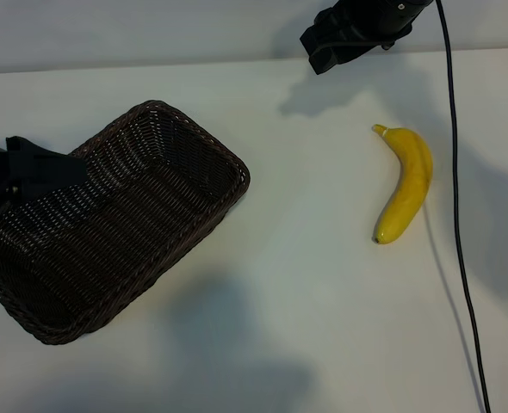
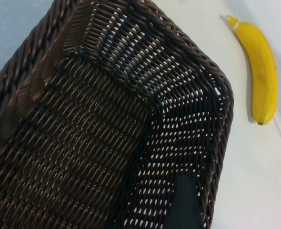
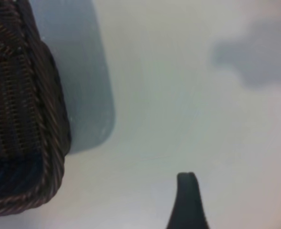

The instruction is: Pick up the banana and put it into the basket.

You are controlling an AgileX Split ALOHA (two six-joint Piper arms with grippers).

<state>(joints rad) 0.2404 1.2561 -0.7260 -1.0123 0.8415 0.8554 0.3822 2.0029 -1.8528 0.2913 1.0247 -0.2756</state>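
Banana (image 1: 405,183): I see it lying flat on the white table (image 1: 306,284), on the right side of the exterior view, stem end pointing toward the far edge, its curve bowing to the right. Nothing touches it. It is well apart from the basket.

Basket (image 1: 159,249): dark wicker, on the left side of the table, turned at an angle so one corner points toward the middle. I see nothing inside it but its own weave.

Left gripper (image 1: 39,172): it hangs over the basket's left end, above the rim. From its wrist camera I look down into the basket, with one dark fingertip (image 2: 183,205) showing against the inner wall, and the banana beyond the far corner. Its fingers stand spread, and I see nothing between them.

Right gripper (image 1: 344,39): up at the far edge of the table, past the banana's stem end and a little to its left, off the surface. Its wrist camera shows bare table, a corner of the basket, and one dark fingertip (image 3: 188,202). Fingers spread wide, pinching nothing.

Cable (image 1: 457,215): a black lead hangs above the table just right of the banana.
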